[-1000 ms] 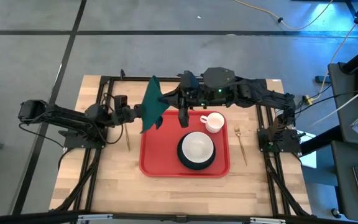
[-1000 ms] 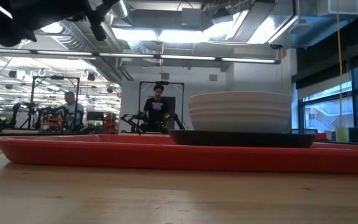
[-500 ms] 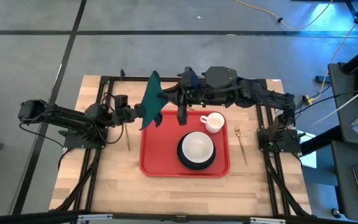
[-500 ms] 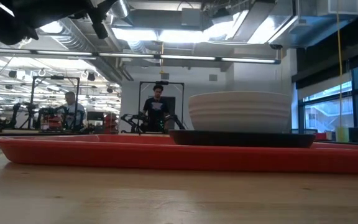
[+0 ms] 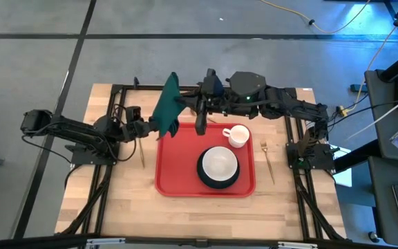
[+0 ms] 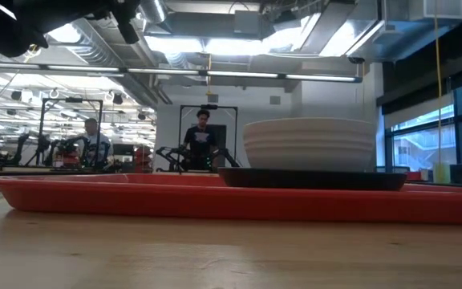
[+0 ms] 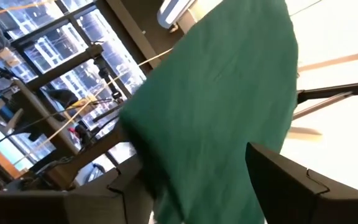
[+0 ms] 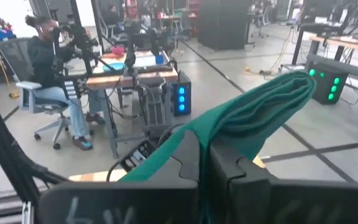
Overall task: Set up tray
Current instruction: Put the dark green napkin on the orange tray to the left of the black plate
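Observation:
The red tray (image 5: 175, 173) lies in the middle of the table, carrying a white bowl (image 5: 218, 162) on a black plate (image 5: 219, 182) and a white mug (image 5: 239, 135). A dark green cloth (image 5: 168, 104) hangs in the air over the tray's far left corner, with my right gripper (image 5: 184, 105) shut on it. My left gripper (image 5: 154, 126) is open at the cloth's lower part. In its wrist view the cloth (image 7: 222, 112) hangs between the two fingers. Whether they touch it, I cannot tell. My right gripper pinches a bunched fold of the green cloth (image 8: 194, 134) between its two fingers, coming level from the table's right. Part of the cloth (image 8: 272, 99) humps above the fingers and the rest hangs slack below. All of it is clear of the tray and the table.
A gold fork (image 5: 268, 162) lies on the table right of the tray, and a gold utensil (image 5: 142, 153) lies left of it. The black arm frames run along both sides. In the low view, people (image 6: 204, 132) are in the room behind the tray (image 6: 135, 201).
My right gripper has turned a little at the wrist without moving away. The cloth's upper end has swung toward the table's far edge. Its hanging lower part now looks narrower and still hangs over the tray's corner.

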Controlling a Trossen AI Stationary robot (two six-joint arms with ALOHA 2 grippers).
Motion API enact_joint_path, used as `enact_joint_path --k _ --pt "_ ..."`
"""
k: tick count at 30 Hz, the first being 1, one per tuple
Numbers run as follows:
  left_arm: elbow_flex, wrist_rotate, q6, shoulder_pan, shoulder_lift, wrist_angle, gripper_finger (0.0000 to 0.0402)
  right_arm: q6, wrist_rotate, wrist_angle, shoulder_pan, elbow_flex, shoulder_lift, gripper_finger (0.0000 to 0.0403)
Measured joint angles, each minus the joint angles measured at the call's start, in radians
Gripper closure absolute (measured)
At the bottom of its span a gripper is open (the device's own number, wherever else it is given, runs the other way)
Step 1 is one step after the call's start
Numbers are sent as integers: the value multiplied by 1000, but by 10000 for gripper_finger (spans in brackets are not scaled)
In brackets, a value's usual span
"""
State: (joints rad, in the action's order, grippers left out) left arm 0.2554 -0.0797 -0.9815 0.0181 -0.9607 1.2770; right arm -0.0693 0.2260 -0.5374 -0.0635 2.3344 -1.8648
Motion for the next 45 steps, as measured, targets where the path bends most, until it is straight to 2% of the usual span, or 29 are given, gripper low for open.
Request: enact_joint_path --k 11,19,23,27,40,45 --pt "0 -5 25 0 -2 0 181 22 0 -32 0 0 0 400" --pt "0 -5 43 0 -2 0 233 27 5 -52 0 0 0 400" --pt "0 6 48 0 -2 -1 263 34 60 -91 1 0 0 400" --pt "0 23 61 0 -2 -1 286 35 69 -103 1 0 0 400" --pt "0 22 61 0 -2 -22 328 21 69 -165 1 0 0 399" --pt "0 53 61 0 -2 -59 353 -6 67 -216 -1 2 1 377"
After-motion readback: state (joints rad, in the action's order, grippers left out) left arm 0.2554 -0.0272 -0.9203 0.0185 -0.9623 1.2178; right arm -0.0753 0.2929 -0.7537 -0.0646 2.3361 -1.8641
